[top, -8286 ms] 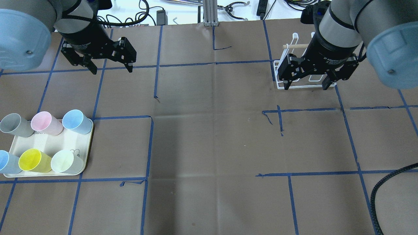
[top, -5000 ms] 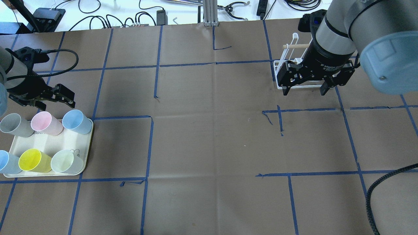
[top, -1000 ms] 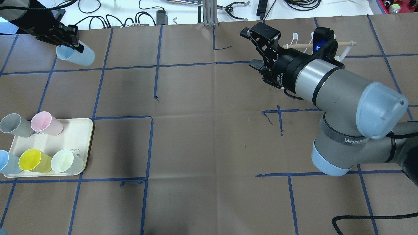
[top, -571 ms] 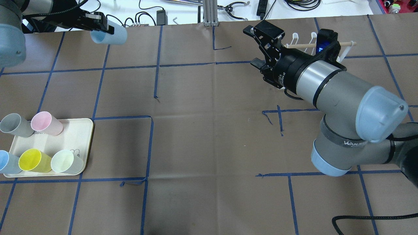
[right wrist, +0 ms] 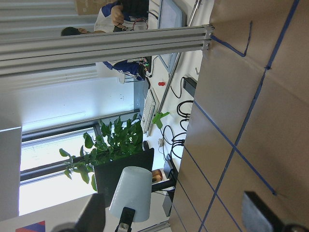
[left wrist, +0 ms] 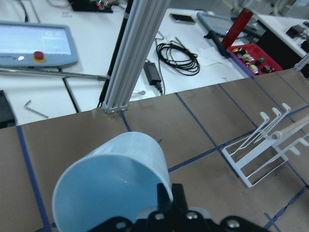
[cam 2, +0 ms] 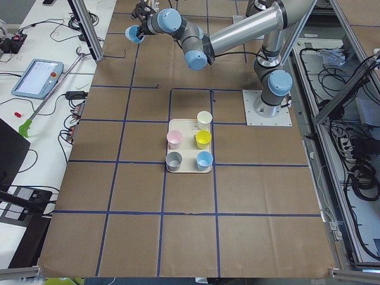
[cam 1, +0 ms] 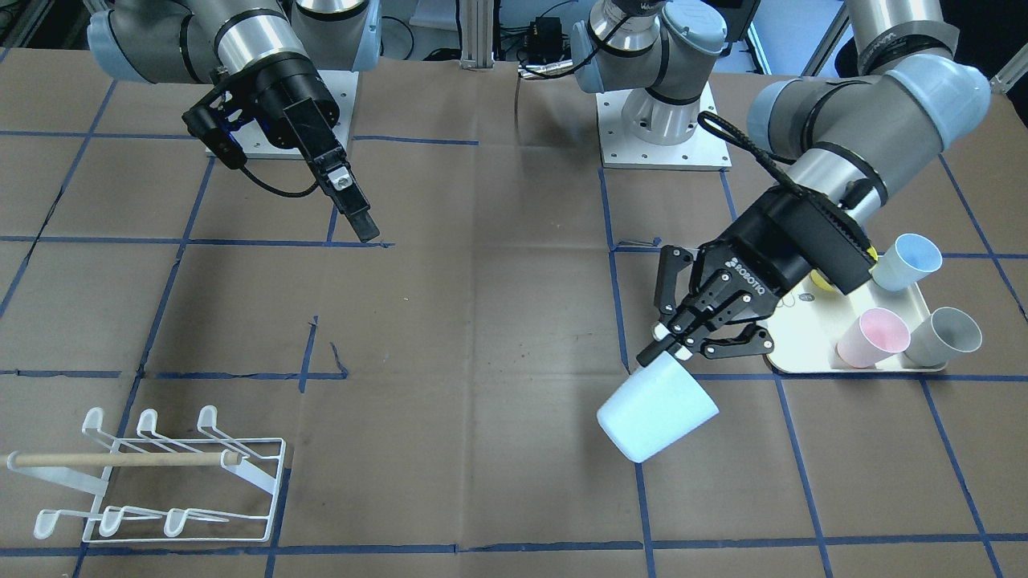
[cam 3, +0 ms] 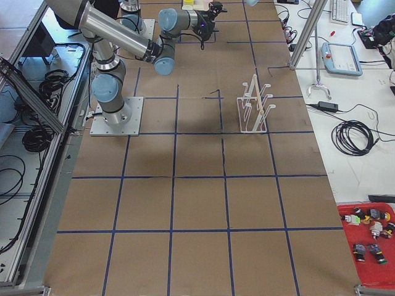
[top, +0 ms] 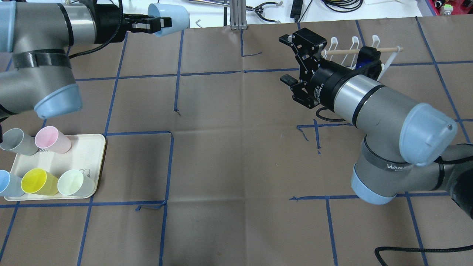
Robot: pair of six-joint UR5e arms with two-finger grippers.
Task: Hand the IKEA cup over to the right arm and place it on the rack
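Observation:
A pale blue IKEA cup point(top: 170, 17) hangs in the air over the table's far left, gripped at its rim by my left gripper point(top: 162, 23), which is shut on it. The front-facing view shows the same cup point(cam 1: 658, 417) tilted below that gripper point(cam 1: 673, 347). In the left wrist view the cup point(left wrist: 113, 186) fills the foreground, mouth toward the camera. My right gripper point(top: 286, 59) is open and empty, turned sideways toward the cup, well apart from it. The white wire rack point(top: 354, 46) stands just behind the right arm point(top: 369, 99).
A cream tray point(top: 90, 151) at the near left carries pink point(top: 51, 139), grey point(top: 16, 141), yellow point(top: 37, 181), pale green point(top: 74, 183) and blue point(top: 7, 183) cups. Cables and an aluminium post point(top: 238, 14) lie past the far edge. A black cable point(top: 417, 248) runs near the right front.
My left gripper took the blue cup off the tray, lifted it and carried it rightward along the far edge. The right arm swung away from the rack, its gripper turned to face left.

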